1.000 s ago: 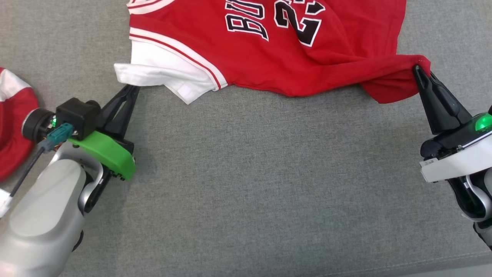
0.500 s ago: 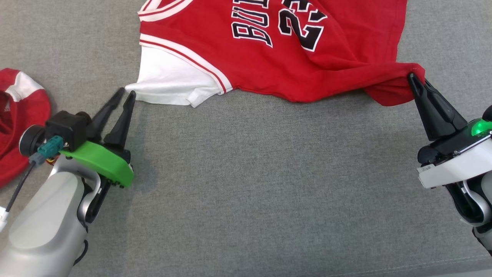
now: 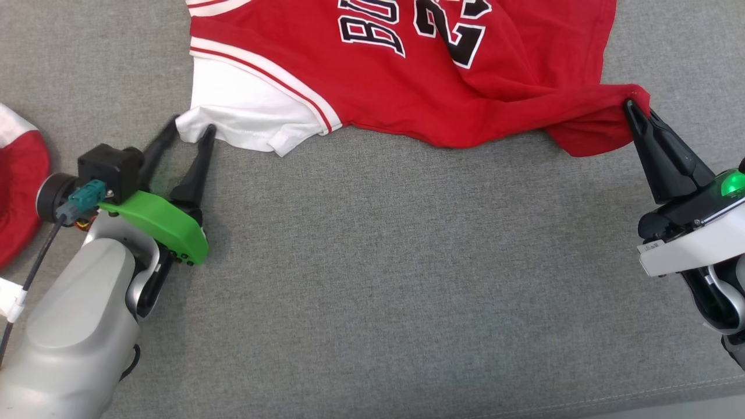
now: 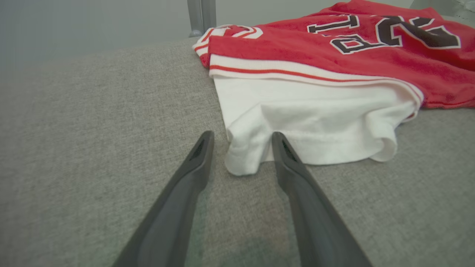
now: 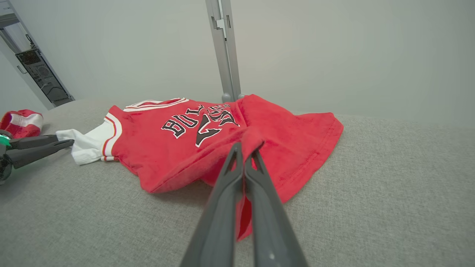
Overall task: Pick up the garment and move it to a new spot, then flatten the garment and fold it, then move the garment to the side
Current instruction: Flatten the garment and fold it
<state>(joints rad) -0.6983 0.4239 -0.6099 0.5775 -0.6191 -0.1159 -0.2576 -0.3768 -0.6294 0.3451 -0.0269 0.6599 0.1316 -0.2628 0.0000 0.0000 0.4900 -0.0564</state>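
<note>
Jaws newly parted, the left gripper (image 3: pixel 191 125) is straddling the white sleeve (image 3: pixel 244 110) of the red fabric jersey (image 3: pixel 407 87) to regrasp, the right gripper (image 3: pixel 634 110) clamping its hem (image 3: pixel 599 110).

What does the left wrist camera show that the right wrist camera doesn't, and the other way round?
Left wrist view: up close, the white sleeve corner lies loose between the left gripper's spread fingers. Right wrist view: the right gripper shut on the jersey's red hem, and another red-and-white garment at the far left. Both: the red jersey with black lettering, the grey cushion and a metal post behind.
</note>
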